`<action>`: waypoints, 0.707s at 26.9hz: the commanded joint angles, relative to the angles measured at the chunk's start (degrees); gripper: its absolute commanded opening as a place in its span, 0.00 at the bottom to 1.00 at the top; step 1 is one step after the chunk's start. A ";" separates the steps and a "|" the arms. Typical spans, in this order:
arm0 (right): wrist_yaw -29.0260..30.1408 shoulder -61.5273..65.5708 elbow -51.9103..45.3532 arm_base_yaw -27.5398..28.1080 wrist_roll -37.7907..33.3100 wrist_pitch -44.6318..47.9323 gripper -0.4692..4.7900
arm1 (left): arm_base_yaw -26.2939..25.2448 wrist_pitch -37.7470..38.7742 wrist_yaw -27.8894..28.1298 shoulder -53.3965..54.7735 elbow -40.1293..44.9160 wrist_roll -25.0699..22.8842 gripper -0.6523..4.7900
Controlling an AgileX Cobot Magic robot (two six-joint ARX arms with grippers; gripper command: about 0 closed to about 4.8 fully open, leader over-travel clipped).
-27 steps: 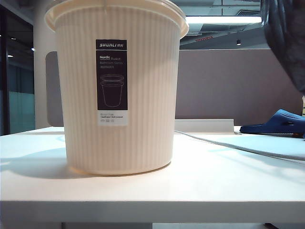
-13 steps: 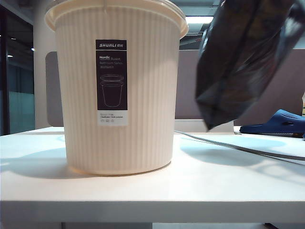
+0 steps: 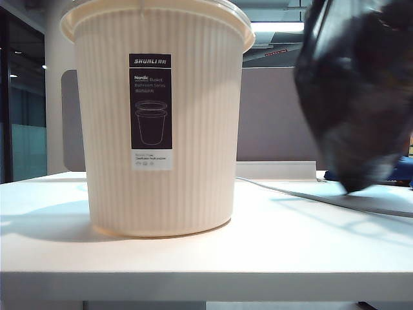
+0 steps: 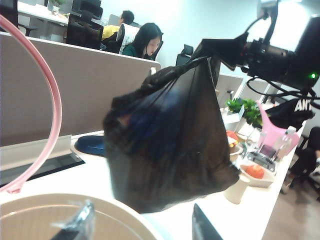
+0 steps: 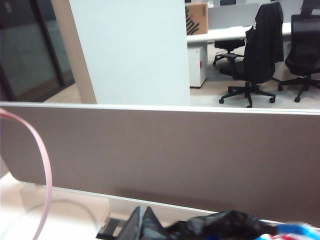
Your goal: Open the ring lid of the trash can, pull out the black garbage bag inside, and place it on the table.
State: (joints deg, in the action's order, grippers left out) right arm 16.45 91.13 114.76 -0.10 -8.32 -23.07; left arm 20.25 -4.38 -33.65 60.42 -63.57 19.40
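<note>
The black garbage bag (image 3: 357, 97) swung lower and farther right beside the trash can (image 3: 158, 116), after entering from the upper right corner a second earlier. Half a second before, it hung closer to the can, its bottom clear above the table (image 3: 206, 252); its blurred lowest corner then dropped to about tabletop level at the right. In doing so it covered most of the blue slipper (image 3: 403, 169), which had been in plain sight far right. The bag's shadow on the table shifted right with it. The right gripper (image 4: 212, 47) held the bag's gathered top, pinched tight.
</note>
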 commanded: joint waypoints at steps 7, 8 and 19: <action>0.00 -0.42 -4.31 -2.21 2.54 2.54 0.09 | 0.11 -0.39 -3.78 0.07 -0.31 -6.62 0.57; 0.00 -0.42 -5.03 -2.27 2.56 2.78 0.09 | 0.11 -0.42 -3.91 0.07 -0.31 -7.06 0.57; 0.04 -0.46 -10.97 -2.56 2.47 3.85 0.09 | 0.11 -1.66 -3.58 0.48 -0.31 -6.97 0.57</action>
State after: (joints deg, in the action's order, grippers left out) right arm 16.38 91.09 104.07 -2.52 -5.96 -20.40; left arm 20.29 -4.62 -37.06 60.93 -63.57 12.67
